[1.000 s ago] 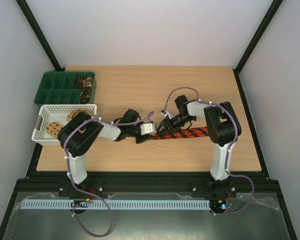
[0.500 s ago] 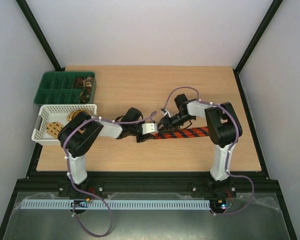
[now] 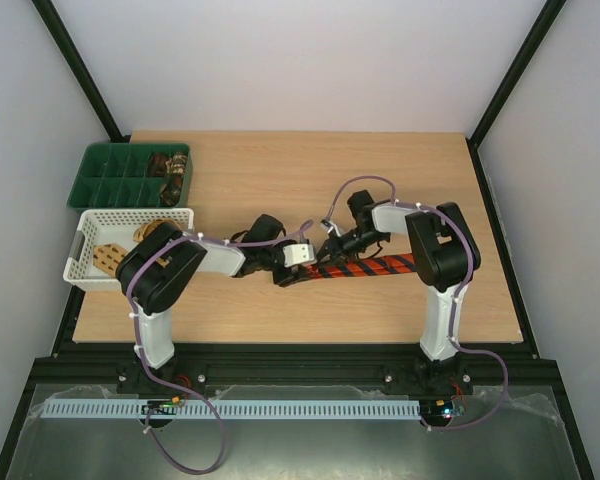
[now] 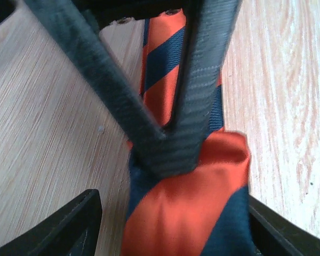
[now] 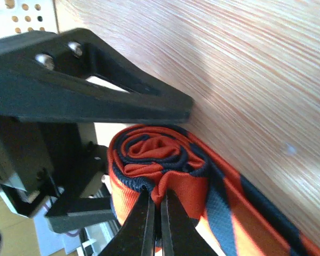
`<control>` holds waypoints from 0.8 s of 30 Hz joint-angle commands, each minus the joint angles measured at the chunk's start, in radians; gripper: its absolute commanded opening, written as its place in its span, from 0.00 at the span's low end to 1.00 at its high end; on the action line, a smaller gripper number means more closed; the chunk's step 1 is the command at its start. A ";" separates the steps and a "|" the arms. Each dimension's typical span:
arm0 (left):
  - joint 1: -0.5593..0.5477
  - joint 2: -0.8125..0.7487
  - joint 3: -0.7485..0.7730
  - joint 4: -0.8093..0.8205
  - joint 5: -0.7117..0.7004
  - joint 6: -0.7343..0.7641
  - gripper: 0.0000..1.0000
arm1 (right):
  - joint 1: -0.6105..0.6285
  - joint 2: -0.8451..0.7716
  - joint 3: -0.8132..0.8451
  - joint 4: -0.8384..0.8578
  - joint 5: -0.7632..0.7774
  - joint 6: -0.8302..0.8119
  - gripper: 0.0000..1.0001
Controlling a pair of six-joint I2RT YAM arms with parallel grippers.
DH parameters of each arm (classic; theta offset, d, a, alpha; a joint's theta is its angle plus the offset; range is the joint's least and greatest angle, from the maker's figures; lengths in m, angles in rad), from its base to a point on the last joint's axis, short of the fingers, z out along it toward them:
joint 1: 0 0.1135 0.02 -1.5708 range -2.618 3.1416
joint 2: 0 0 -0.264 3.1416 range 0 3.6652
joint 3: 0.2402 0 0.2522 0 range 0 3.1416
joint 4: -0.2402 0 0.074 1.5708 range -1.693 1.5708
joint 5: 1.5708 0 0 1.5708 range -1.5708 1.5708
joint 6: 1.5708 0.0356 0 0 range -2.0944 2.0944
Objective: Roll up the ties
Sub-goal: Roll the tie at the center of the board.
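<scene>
Right gripper (image 5: 157, 213): pinched shut on the rolled end of the red-and-black striped tie (image 3: 375, 266), mid-table, flat length running right. Left gripper (image 4: 170, 224): spread wide, straddling that roll. White basket (image 3: 77, 262), green tray (image 3: 102, 190): left edge of table (image 3: 380, 170).

The right gripper (image 4: 168, 154) is pinching the tie (image 4: 194, 210) at its rolled end, fingers meeting in a V; the roll is sitting between the left gripper (image 4: 173, 226) and its parted fingers
</scene>
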 commanded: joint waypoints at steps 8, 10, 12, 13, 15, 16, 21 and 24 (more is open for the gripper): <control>0.017 -0.035 -0.069 0.102 0.123 -0.190 0.78 | -0.036 -0.002 -0.113 0.024 0.305 -0.068 0.01; 0.017 -0.019 -0.073 0.148 0.150 -0.240 0.80 | -0.030 -0.003 -0.121 0.043 0.304 -0.059 0.01; 0.015 0.001 -0.073 0.193 0.181 -0.279 0.81 | -0.018 0.004 -0.123 0.058 0.311 -0.059 0.01; 0.012 0.012 -0.072 0.221 0.185 -0.301 0.81 | -0.014 0.008 -0.121 0.063 0.311 -0.058 0.01; 0.007 0.047 -0.062 0.267 0.178 -0.349 0.81 | -0.008 0.015 -0.121 0.072 0.311 -0.053 0.01; 0.007 0.064 -0.050 0.281 0.173 -0.368 0.80 | -0.007 0.016 -0.122 0.077 0.313 -0.052 0.01; -0.001 0.105 -0.005 0.262 0.137 -0.342 0.58 | -0.002 0.027 -0.112 0.084 0.313 -0.049 0.01; 0.001 0.078 -0.048 0.231 0.112 -0.258 0.43 | -0.003 0.025 -0.080 0.054 0.311 -0.064 0.02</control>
